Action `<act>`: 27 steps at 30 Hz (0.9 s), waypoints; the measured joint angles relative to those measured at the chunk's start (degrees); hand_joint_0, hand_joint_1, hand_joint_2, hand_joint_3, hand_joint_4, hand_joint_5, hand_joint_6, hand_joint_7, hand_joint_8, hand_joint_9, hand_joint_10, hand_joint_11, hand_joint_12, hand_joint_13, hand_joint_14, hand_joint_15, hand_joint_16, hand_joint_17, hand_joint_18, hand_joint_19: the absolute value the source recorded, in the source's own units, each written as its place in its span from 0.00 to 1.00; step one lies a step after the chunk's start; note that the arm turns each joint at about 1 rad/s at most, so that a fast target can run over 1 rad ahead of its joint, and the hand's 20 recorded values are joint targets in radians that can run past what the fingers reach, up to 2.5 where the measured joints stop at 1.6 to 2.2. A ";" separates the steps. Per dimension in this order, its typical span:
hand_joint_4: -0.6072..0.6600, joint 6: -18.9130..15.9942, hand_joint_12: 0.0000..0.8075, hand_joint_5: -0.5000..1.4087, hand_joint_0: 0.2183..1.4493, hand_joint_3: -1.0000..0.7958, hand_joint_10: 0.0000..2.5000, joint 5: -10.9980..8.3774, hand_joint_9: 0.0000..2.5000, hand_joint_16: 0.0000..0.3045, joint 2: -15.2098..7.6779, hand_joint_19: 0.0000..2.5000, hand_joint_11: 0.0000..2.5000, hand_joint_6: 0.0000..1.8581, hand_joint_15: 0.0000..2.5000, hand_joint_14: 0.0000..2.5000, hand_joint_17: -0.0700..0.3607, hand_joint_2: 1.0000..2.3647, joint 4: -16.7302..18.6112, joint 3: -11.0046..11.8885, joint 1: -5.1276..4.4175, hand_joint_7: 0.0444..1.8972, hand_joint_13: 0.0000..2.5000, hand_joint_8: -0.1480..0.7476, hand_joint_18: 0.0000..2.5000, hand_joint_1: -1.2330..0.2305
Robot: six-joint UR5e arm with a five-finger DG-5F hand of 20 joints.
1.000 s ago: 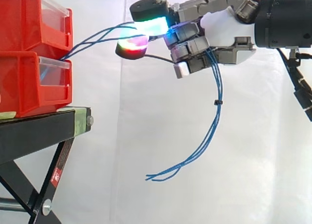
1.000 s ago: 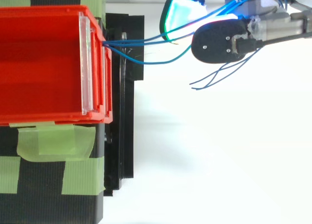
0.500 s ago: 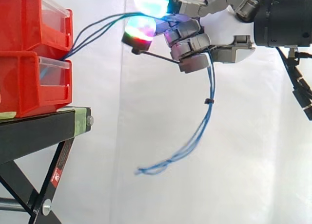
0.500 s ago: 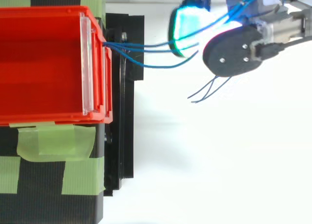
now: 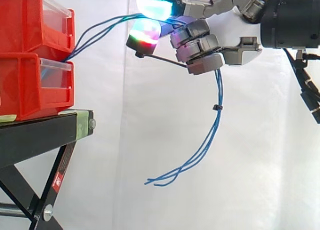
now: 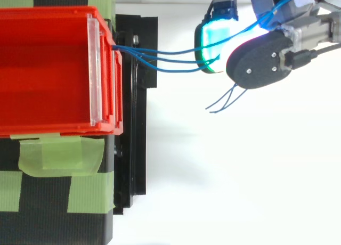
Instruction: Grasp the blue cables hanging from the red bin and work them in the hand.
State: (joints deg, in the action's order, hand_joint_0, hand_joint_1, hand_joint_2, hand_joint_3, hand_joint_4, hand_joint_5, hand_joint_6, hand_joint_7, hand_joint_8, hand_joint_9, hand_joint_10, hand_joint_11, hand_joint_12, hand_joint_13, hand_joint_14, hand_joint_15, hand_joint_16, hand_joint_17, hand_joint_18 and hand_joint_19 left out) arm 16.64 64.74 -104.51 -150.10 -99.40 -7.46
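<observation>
High to the right of the bins (image 5: 30, 85), the hand (image 5: 231, 31) is curled round the cables (image 5: 100, 31), pinching them between its glowing pads (image 5: 155, 7) and folded fingers. From the bins' front the cables rise rightward to the hand, pass through it, then hang below it with free ends loose in the air. Their bin-to-hand span arches upward, so working them should likely follow that line, as pulling farther right may strain them
</observation>
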 measured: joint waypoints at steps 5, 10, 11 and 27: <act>0.70 0.16 0.64 0.49 0.60 0.57 1.00 0.01 0.26 0.23 0.00 0.44 1.00 0.00 0.62 1.00 0.53 0.00 -0.01 0.00 -0.01 0.72 0.36 0.67 0.60 0.34; 0.71 0.17 0.67 0.44 0.43 0.55 1.00 0.04 0.17 0.27 0.01 0.33 1.00 0.06 0.60 1.00 0.59 0.49 0.14 0.00 0.08 0.69 0.30 0.69 0.52 0.34; 0.71 0.16 0.69 0.43 0.41 0.56 1.00 0.07 0.16 0.27 0.01 0.36 1.00 0.08 0.60 1.00 0.60 0.53 0.19 0.00 0.13 0.68 0.28 0.69 0.50 0.34; 0.62 0.18 0.64 0.34 0.63 0.56 1.00 1.17 0.07 0.22 0.01 0.57 1.00 0.18 0.62 1.00 0.51 0.00 0.42 0.10 0.43 0.65 0.17 0.66 0.46 0.25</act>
State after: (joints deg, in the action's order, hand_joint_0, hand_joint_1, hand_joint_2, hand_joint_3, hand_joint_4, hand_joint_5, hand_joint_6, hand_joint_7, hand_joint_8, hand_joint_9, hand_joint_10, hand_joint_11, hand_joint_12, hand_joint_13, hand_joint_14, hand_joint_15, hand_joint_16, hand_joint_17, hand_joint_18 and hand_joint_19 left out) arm 16.82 65.91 -104.50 -149.68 -99.31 -7.03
